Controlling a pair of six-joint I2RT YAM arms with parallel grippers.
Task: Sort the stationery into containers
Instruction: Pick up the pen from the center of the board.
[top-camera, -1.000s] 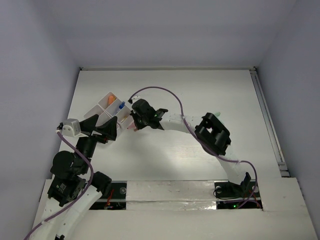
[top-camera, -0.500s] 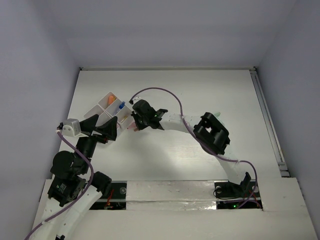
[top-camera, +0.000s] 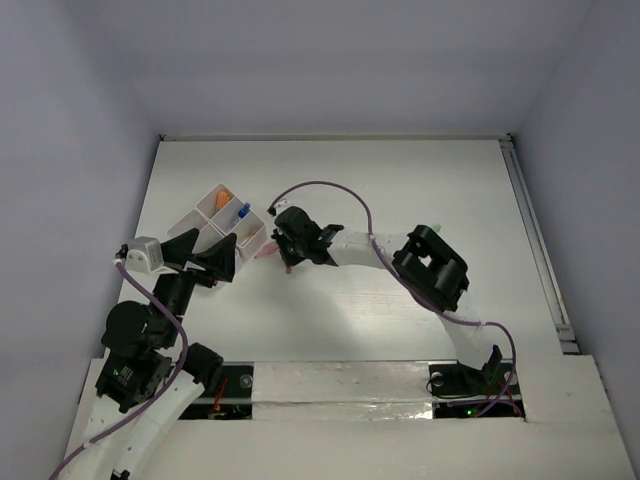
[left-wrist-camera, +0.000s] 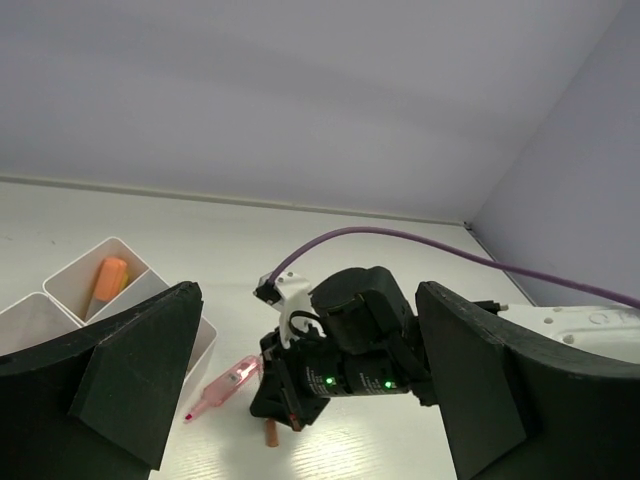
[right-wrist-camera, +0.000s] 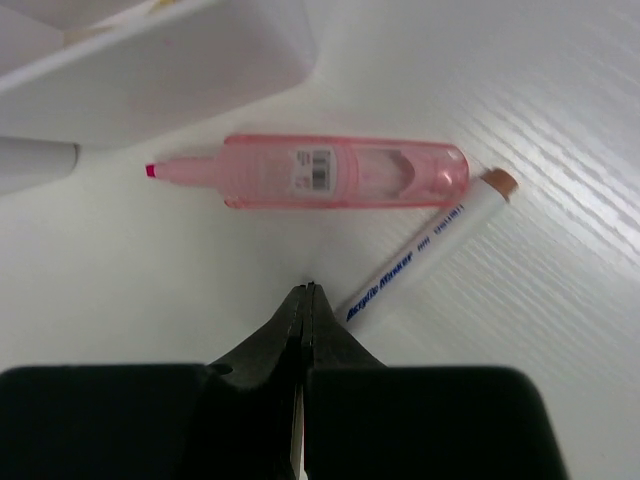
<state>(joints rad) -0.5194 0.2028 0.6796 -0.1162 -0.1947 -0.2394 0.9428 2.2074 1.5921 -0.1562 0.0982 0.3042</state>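
The right arm (top-camera: 385, 255) reaches near the white tray (top-camera: 207, 201).

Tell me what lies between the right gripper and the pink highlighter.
Only bare table separates the right gripper from the pink highlighter, in the right wrist view; a white pen lies alongside.

**Stationery and compartment tray on the counter**

White thin-walled tray (right-wrist-camera: 170, 60) of joined rectangular compartments, standing upright at the counter's left side. One far compartment holds a small orange piece (left-wrist-camera: 108, 280) leaning with its top near the rim; the neighbouring compartment holds a blue-and-white item (top-camera: 243, 211), too small to identify. Outside the tray, just beside its outer wall, a translucent pink highlighter (right-wrist-camera: 330, 172) lies flat, uncapped, with a barcode label on its barrel. A thin white stick (right-wrist-camera: 425, 255) with blue lettering lies flat at an angle, its tan end at the highlighter's rear end.
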